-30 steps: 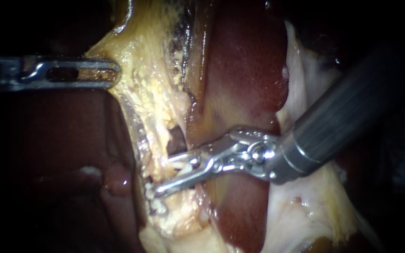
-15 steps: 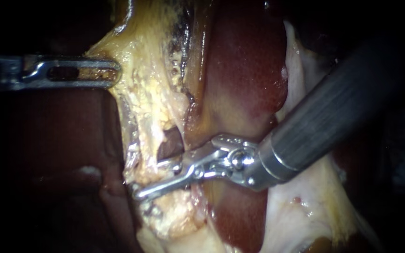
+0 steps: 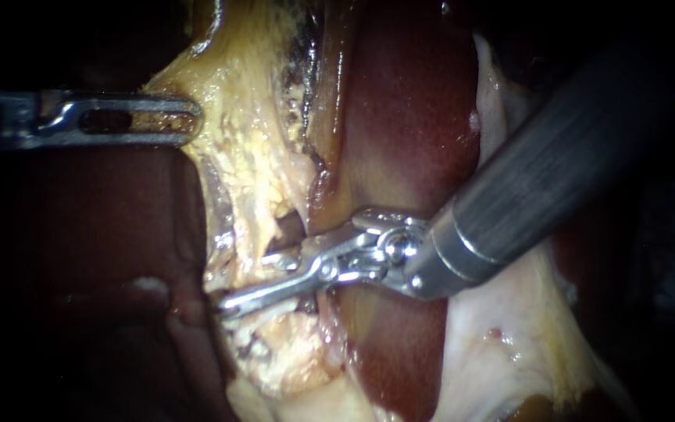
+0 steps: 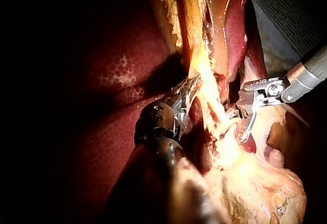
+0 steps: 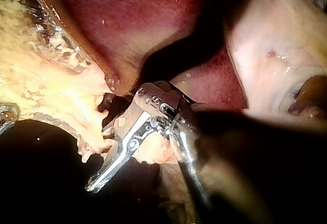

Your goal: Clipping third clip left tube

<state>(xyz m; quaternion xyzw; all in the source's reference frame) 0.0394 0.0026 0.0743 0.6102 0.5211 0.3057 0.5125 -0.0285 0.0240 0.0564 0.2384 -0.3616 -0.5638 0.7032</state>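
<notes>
Steel, dull grey and slotted: my left instrument [image 3: 189,121] comes in level out of the dark. Its jaws are pressed together on the edge of the yellow fat [image 3: 251,148], pinching it. The left wrist view shows that grip on a taut, glistening strand. The fat is lumpy, wet and crumbly, blackish-brown along its upper margin. Below the left instrument lies dim maroon liver [image 3: 103,234], smooth. Further right is the left tube [image 3: 245,238], a pale yellow cord running down the fat's edge, with a small dark window [image 3: 291,227] just beside it. My right instrument [image 3: 248,283] reaches across that tube with its jaws spread and the cord between them: one long, slim and bright, the other shorter and half hidden by tissue. I cannot tell whether both touch the tube. Behind the jaws are a riveted hinge and a ribbed dark grey shaft [image 3: 556,187], which covers part of a glossy dark red lobe [image 3: 408,117] and a cream, filmy membrane [image 3: 501,344]. All round the tissue is black.
</notes>
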